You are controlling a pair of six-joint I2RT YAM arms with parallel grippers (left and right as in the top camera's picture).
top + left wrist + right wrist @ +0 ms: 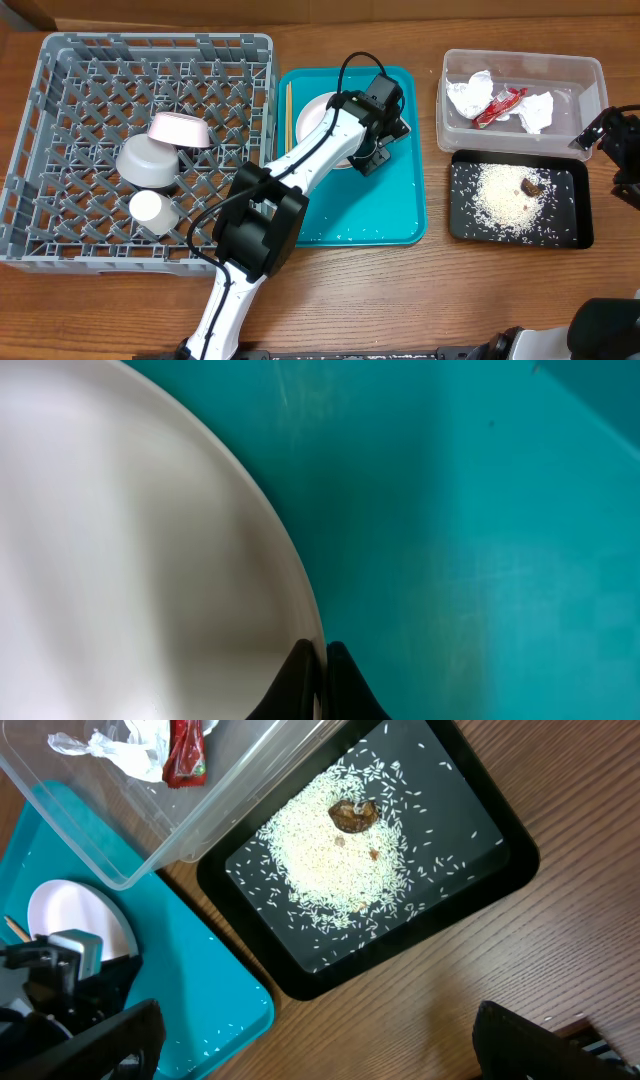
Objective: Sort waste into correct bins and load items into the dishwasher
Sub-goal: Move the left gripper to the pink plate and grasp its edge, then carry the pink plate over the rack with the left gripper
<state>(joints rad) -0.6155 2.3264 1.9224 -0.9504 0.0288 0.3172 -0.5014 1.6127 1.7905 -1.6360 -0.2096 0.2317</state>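
Observation:
A white plate (312, 112) lies on the teal tray (400, 215). My left gripper (372, 152) is shut on its rim, and the left wrist view shows the jaws (320, 678) pinching the plate edge (150, 540). Wooden chopsticks (288, 115) lie at the tray's left edge. The grey dish rack (60, 120) holds a white bowl (148, 160), a pale tilted dish (180, 130) and a white cup (152, 210). The clear tub (590, 75) holds white paper (468, 95) and a red wrapper (500, 104). The black tray (570, 235) holds rice (505, 195) and a brown lump (531, 186). My right gripper (315, 1045) is open and empty over the table.
Stray rice grains lie on the teal tray (200, 990) near its front edge. The tub (230, 805) and black tray (500, 840) sit close together at the right. My right gripper (600, 135) hangs by the tub's right end. Bare wood lies in front.

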